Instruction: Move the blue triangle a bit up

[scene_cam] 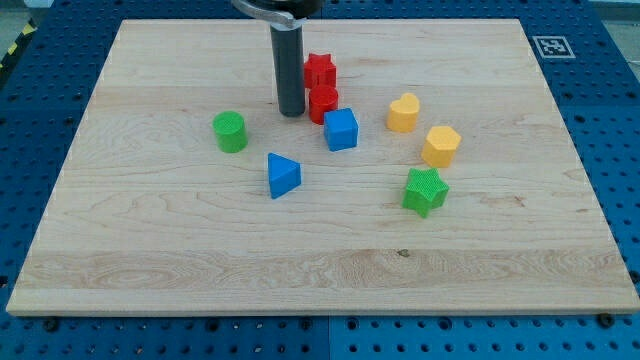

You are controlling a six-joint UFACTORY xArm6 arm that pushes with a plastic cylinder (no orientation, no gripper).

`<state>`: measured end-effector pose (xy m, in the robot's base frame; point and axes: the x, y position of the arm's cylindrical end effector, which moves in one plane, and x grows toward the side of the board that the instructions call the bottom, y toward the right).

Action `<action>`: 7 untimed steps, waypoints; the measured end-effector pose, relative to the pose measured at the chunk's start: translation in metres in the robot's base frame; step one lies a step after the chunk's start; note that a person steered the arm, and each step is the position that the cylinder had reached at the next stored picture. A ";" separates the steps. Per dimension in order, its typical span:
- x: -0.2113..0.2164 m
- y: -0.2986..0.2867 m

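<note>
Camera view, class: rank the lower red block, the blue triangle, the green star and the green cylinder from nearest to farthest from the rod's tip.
Measured from my tip:
1. Lower red block, just to the tip's right in the view.
2. Blue triangle and green cylinder, below and to the left; too close to call.
3. Green star, far off toward the lower right.

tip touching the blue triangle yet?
No, my tip stands apart above the blue triangle, beside a red block.
</note>
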<state>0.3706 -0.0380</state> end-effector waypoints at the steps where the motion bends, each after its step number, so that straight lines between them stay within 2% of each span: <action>1: -0.005 0.001; 4: -0.005 0.020; 6: -0.005 -0.074; 7: 0.015 -0.135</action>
<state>0.3857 -0.1732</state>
